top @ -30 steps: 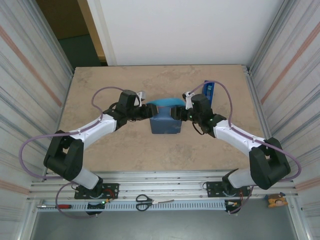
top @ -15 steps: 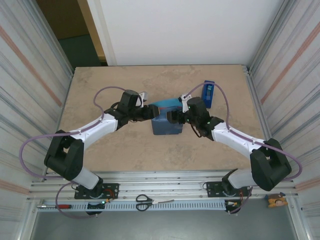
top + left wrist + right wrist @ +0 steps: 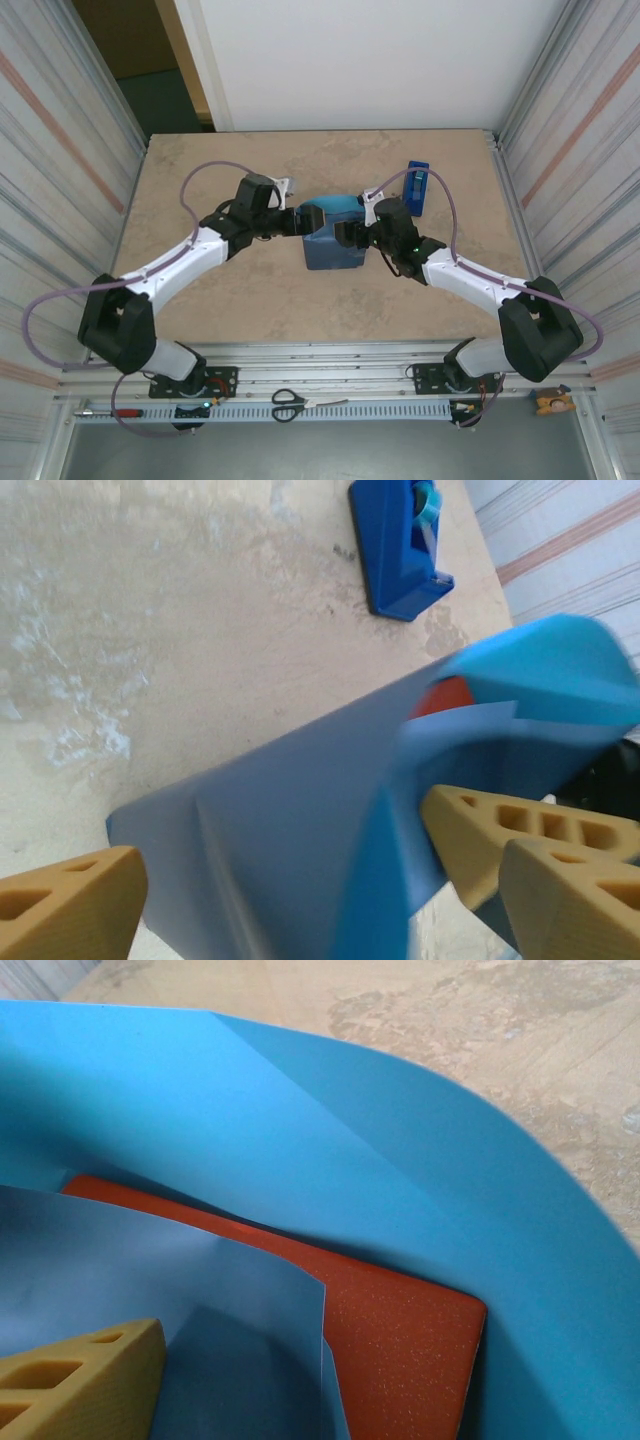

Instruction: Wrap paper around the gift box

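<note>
Since a second ago the left arm's shoulder has swung outward from the gift box [image 3: 400,1340], the right arm has barely shifted over it, and the bright flap at its far edge shows smaller.

I see the table [image 3: 230,300], a mottled beige stone-look slab, under the box. The paper [image 3: 330,255] is folded around the box as a squarish parcel. It is smooth and matte, dull slate blue outside and bright sky blue on the inner face, which curls up in a soft arch at the box's far side. The box itself is orange and finely speckled, and one rounded corner peeps out between two paper layers. Well apart from the box, to its far right, lies the tape dispenser [image 3: 418,187], a glossy blue plastic wedge.

Both arms reach forward with elbows out and wrists turned in toward the box. The left gripper [image 3: 303,220], at the box's left, has its yellow cut-out fingers [image 3: 70,900] spread wide, and a slate fold lies unpinched between them. The right gripper [image 3: 345,232] sits at the box's right. One of its yellow fingers [image 3: 80,1380] lies against a paper layer, but I cannot tell how far its jaws stand apart or whether it grips anything.
</note>
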You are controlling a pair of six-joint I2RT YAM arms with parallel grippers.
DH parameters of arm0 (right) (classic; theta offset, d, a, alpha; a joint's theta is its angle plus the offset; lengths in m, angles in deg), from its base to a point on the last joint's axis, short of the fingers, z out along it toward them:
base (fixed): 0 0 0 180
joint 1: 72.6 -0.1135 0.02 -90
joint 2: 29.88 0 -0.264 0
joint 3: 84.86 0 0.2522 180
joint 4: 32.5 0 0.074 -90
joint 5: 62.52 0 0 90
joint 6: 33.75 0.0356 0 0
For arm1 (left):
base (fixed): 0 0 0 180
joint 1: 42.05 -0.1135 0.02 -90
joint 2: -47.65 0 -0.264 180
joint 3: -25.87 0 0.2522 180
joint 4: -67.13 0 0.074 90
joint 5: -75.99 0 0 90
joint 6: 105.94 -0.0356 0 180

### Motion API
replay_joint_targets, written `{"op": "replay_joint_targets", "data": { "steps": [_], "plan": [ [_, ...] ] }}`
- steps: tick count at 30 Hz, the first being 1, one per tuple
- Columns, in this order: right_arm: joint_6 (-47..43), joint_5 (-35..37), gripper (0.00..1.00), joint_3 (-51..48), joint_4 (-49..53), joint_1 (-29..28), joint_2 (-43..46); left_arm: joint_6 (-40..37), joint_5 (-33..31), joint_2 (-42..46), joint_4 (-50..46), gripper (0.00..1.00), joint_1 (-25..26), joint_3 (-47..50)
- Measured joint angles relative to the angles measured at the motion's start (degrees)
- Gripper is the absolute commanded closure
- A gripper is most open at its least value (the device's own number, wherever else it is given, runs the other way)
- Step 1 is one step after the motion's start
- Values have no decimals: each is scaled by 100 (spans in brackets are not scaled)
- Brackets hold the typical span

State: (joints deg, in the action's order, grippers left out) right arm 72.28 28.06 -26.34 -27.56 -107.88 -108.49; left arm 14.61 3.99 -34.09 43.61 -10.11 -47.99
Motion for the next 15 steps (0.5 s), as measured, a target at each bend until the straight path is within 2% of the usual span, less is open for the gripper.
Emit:
{"op": "replay_joint_targets", "data": {
  "steps": [5,15],
  "plan": [
    [2,-28,23,0,0,9,0,-293,-540,271,-114,6,348,0],
    [26,-214,22,0,0,120,0,-374,-1222,-286,-251,15,520,-4]
  ]
}}
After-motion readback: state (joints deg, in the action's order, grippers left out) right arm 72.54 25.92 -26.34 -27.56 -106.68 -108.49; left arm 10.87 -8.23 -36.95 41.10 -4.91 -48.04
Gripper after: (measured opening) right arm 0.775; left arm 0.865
